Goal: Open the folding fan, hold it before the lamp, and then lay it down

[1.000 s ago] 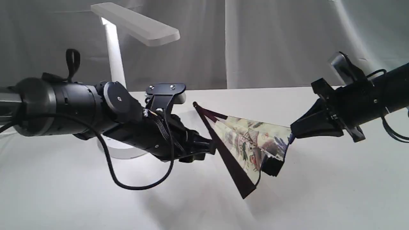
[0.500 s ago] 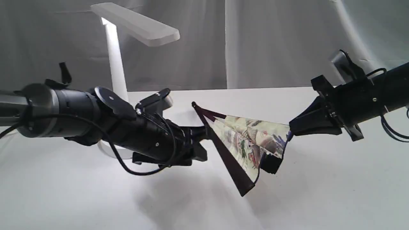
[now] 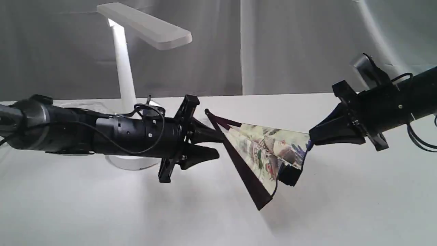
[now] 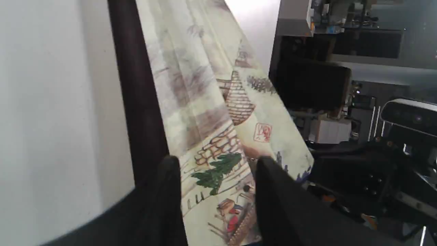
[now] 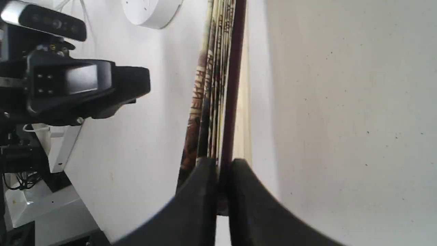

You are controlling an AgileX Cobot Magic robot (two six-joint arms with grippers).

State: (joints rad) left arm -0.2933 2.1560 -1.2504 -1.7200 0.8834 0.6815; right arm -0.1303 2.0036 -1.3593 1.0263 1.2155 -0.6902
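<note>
The folding fan (image 3: 269, 150) hangs partly spread above the table, its painted cream leaf between two dark guards and its pivot toward the lamp. My right gripper (image 3: 310, 140) is shut on the right-hand guard; in its wrist view the fingers pinch the stacked ribs of the fan (image 5: 218, 68) edge-on. My left gripper (image 3: 220, 146) is open, fingers one above the other, tips beside the left-hand dark guard. The left wrist view shows the gripper (image 4: 216, 164) with the fan (image 4: 211, 85) beyond its gap. The white lamp (image 3: 123, 68) stands behind the left arm.
The lamp's flat head (image 3: 146, 25) juts out over the left arm, and its round base (image 3: 131, 163) sits on the white table (image 3: 341, 212) under that arm. Grey curtains close the back. The lamp base (image 5: 150, 10) also shows in the right wrist view.
The left wrist has rolled about a quarter turn, and its fingers now stand spread, one above the other. The fan and the right arm have barely moved.
</note>
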